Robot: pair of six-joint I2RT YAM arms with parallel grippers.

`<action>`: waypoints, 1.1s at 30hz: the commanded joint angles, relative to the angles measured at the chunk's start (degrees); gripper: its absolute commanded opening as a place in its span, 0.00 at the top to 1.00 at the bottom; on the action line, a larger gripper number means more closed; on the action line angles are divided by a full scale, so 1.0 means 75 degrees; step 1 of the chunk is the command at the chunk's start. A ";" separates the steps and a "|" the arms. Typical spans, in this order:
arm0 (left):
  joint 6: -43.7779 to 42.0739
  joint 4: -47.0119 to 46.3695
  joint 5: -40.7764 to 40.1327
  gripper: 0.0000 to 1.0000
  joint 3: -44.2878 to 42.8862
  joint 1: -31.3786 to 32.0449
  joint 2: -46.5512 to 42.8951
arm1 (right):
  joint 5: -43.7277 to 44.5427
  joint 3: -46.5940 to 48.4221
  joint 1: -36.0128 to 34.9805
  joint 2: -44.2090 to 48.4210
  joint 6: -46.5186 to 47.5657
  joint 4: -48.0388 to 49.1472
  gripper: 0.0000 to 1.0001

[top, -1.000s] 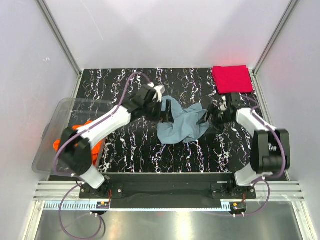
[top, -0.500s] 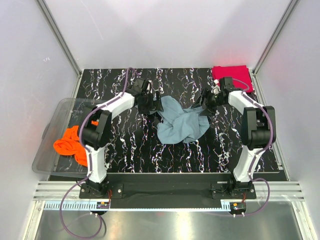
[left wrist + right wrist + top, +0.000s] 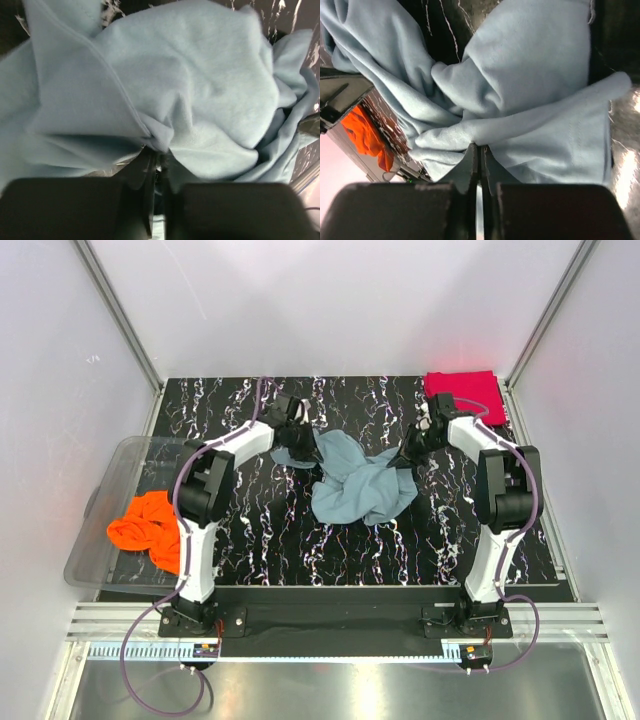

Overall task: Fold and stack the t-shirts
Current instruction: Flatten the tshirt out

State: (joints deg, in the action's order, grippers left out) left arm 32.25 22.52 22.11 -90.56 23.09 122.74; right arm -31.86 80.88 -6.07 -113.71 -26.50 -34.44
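A dusty grey-blue t-shirt (image 3: 355, 485) lies crumpled in the middle of the black marbled table. My left gripper (image 3: 300, 443) is at its far left edge, shut on a pinch of the cloth (image 3: 159, 150). My right gripper (image 3: 410, 453) is at its far right edge, shut on a fold of the same shirt (image 3: 480, 146). A crimson red t-shirt (image 3: 465, 397) lies folded flat at the back right corner. An orange t-shirt (image 3: 148, 527) sits bunched in the clear bin at the left, and shows in the right wrist view too (image 3: 362, 132).
The clear plastic bin (image 3: 108, 490) overhangs the table's left edge. Grey walls with metal posts close in the back and sides. Both arms reach far back across the table (image 3: 250, 530) from their bases at the near edge.
Both grippers have gone from open to shut, each pinching an edge of the grey-blue t-shirt. Both arms have stretched further towards the back, and the shirt's left corner is pulled out.
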 commanded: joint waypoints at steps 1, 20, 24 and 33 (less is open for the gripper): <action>0.0001 -0.0402 0.0263 1.00 -0.0218 -0.0359 -0.0836 | 0.0719 0.0827 -0.0023 0.0348 0.0111 -0.0808 1.00; -0.1288 -0.0015 -0.0100 1.00 -0.1003 -0.1098 -0.7160 | 0.3240 0.0526 -0.0023 0.6568 0.0545 -0.3436 1.00; -0.1476 -0.0015 -0.0404 1.00 -0.0886 -0.1110 -0.8520 | 0.3755 0.0278 -0.0082 0.8944 0.0499 -0.3202 1.00; -0.2389 0.1413 -0.1963 1.00 -0.1998 -0.1122 -0.9147 | 0.5220 0.2256 -0.0094 0.9865 0.0100 -0.4021 1.00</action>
State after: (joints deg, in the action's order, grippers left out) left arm 18.96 30.48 13.58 -103.20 14.90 51.11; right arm 2.02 94.17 -6.46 -36.23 -24.86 -61.78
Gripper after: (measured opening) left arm 0.017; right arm 0.019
